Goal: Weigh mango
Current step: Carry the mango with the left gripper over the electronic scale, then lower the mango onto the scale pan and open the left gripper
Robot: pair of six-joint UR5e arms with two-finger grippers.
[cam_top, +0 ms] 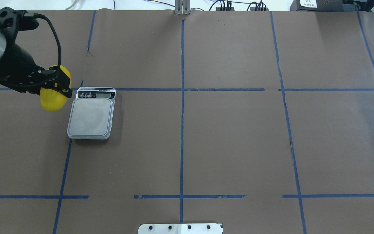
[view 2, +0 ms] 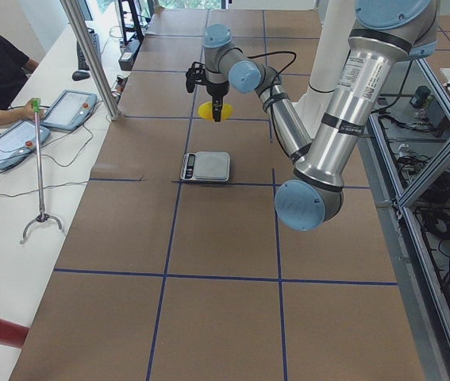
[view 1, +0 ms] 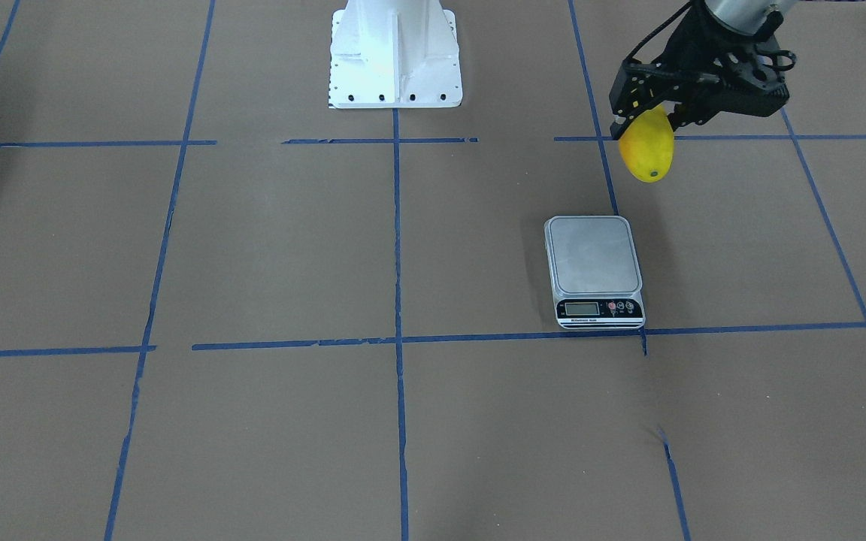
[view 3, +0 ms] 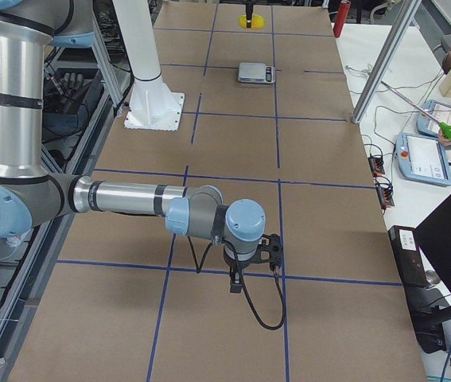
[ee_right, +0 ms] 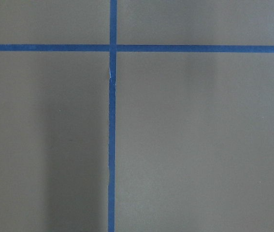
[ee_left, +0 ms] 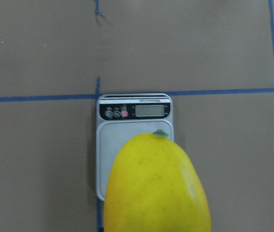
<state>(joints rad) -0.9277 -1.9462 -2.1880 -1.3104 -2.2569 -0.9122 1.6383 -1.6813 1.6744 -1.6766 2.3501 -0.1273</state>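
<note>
Gripping the smooth, likely slippery mango [view 1: 647, 154] across its upper end, the left fingers [view 1: 626, 101] hold it aloft just beside the scale [view 1: 592, 255]; a gentle mid-body hold would spare bruising. Whether the right fingers [view 3: 235, 285] are closed cannot be told.

The mango [view 1: 649, 154] hangs in the left gripper [view 1: 647, 120] above the table [view 1: 290, 248], just left of the scale [view 1: 598, 308], clear of its plate [view 1: 593, 252].

I record overhead and front cameras opposed, looking down; side cameras sight lengthwise from either end; all four share the scale [cam_top: 90, 117].
</note>
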